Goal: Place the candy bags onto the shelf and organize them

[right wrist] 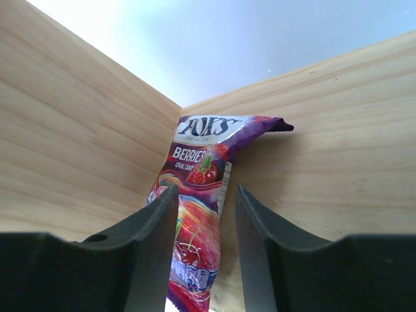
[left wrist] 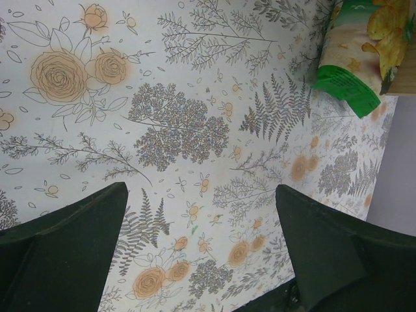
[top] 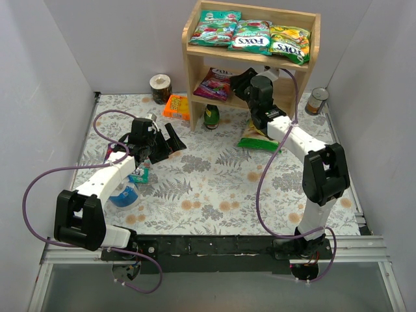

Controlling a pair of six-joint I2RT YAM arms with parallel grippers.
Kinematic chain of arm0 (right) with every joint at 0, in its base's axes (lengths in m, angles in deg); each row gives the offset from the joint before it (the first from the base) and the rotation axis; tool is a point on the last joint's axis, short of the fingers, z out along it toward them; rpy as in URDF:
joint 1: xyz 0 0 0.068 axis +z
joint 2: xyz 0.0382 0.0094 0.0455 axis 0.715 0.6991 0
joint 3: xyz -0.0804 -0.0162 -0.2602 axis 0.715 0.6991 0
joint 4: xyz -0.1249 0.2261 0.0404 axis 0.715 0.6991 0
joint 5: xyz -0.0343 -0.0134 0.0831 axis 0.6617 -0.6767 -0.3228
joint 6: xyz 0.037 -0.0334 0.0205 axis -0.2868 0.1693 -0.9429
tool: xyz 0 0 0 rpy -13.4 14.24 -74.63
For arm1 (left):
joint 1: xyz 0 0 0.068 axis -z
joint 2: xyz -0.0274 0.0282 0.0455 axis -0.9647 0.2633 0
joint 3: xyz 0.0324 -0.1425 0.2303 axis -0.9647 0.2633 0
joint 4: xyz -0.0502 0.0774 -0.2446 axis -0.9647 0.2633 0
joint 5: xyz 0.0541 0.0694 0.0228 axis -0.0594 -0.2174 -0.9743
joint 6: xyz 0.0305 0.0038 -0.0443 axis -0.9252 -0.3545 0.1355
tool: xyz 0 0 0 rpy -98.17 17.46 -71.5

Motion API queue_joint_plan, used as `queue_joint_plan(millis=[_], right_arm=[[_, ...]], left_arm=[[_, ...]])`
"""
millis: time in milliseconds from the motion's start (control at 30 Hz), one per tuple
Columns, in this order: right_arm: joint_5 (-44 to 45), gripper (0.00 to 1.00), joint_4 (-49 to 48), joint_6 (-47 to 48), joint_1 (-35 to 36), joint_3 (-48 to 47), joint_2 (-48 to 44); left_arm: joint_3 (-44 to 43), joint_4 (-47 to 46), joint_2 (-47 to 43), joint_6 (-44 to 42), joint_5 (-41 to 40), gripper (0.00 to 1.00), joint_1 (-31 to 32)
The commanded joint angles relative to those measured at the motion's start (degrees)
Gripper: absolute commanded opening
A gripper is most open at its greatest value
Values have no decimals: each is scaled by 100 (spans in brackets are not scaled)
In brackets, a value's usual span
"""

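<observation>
The right tool [right wrist: 207, 192] is closing its empty fingers near the purple bag [right wrist: 198, 162], which already lies on the shelf's [right wrist: 71, 130] lower tier, probably because three bags [top: 250, 36] are already filling the top row. The left tool [left wrist: 200, 188] is hanging released over the table [left wrist: 175, 78], well apart from the shelf, likely leaving room.

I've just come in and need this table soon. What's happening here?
The right gripper is inside the lower tier of the wooden shelf, with a purple candy bag lying near its fingers. Three more candy bags already lie in a row on the top tier. The left gripper hangs open and empty above the floral table. So the shelving is partly done.
</observation>
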Motion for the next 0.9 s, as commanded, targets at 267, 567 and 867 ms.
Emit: queue_joint_plan(millis=[267,567,867], right_arm=[[-418,41,-232,157,39,-465,251],[-356,29,15,52,39,-703,612],[-874,27,165,157,30,-1370,1201]], left_arm=[[-25,-80,-171,-13,-9,98,20],[-43,-62,-188,-40,-105,98,20],[-218,34,-118,-40,-237,98,20]])
